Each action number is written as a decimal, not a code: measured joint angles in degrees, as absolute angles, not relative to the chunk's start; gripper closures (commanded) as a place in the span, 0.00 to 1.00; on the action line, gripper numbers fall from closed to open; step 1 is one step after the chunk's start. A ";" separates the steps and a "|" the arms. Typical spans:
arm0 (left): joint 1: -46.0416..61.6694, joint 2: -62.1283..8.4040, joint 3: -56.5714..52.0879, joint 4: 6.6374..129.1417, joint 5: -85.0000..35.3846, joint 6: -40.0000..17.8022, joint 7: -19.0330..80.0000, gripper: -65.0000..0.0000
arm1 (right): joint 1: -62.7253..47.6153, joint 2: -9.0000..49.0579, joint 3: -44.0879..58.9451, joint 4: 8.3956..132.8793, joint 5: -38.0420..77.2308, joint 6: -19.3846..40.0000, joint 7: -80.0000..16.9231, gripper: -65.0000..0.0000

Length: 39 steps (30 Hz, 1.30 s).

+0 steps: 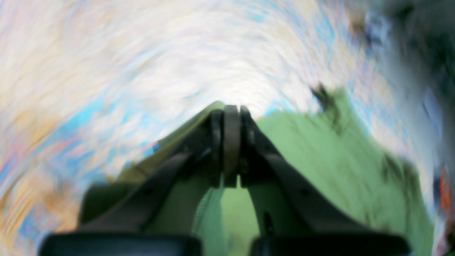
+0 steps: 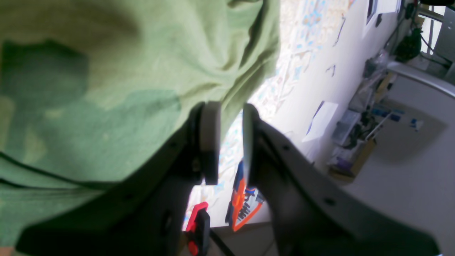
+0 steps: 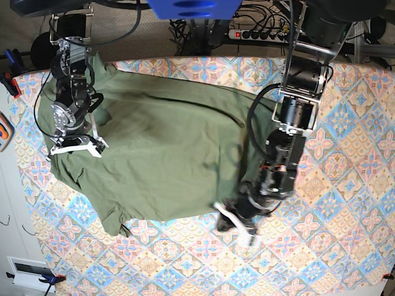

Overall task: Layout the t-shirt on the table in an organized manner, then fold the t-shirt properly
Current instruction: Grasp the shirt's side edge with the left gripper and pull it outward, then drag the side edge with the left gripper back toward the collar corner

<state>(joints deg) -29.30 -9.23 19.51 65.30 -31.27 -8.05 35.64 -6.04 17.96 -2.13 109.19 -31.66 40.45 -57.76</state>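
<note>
Item: the t-shirt (image 3: pixel 160 160), olive-green, short-sleeved, one only. Location: spread across the upper left part of the table (image 3: pixel 345 203) in the base view, mostly flat, with ridges near its right edge and a loose lower hem; one corner hangs toward the table's far edge.

Handling (judged): light, soft and limp. It will drape and wrinkle, will not hold any shape when lifted, and will drag on the patterned cloth rather than slide clean. Not fragile. Best taken by pinching a hem, shoulder seam or corner through both layers; a pinch in mid-panel would only raise a tent of fabric.

Left hand (image 1: pixel 231 142): jaws drawn fully together at the shirt's lower right corner, with green cloth lying on either side of the tips (the wrist view is heavily blurred, so whether fabric is caught between them cannot be told).

Right hand (image 2: pixel 227 142): jaws partly apart, with a clear gap and nothing between them; the shirt lies below the raised fingers, near the sleeve end.
</note>
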 measured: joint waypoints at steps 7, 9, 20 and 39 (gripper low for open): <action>-21.04 -10.55 16.27 66.26 -19.94 -7.70 37.65 1.00 | -6.28 17.98 -2.13 109.14 -31.66 40.47 -57.67 0.84; -20.32 -10.61 7.92 66.41 -20.05 -7.53 36.93 1.00 | -6.22 17.98 -2.13 109.14 -31.70 40.45 -57.65 0.84; -18.98 -10.46 -26.79 61.34 -19.49 -6.72 37.01 0.99 | -6.26 18.02 -2.59 109.14 -31.66 40.47 -57.67 0.84; -11.86 -10.48 -12.45 75.26 -19.94 -3.77 37.30 0.30 | -6.39 17.98 -6.35 109.14 -31.68 40.45 -57.71 0.84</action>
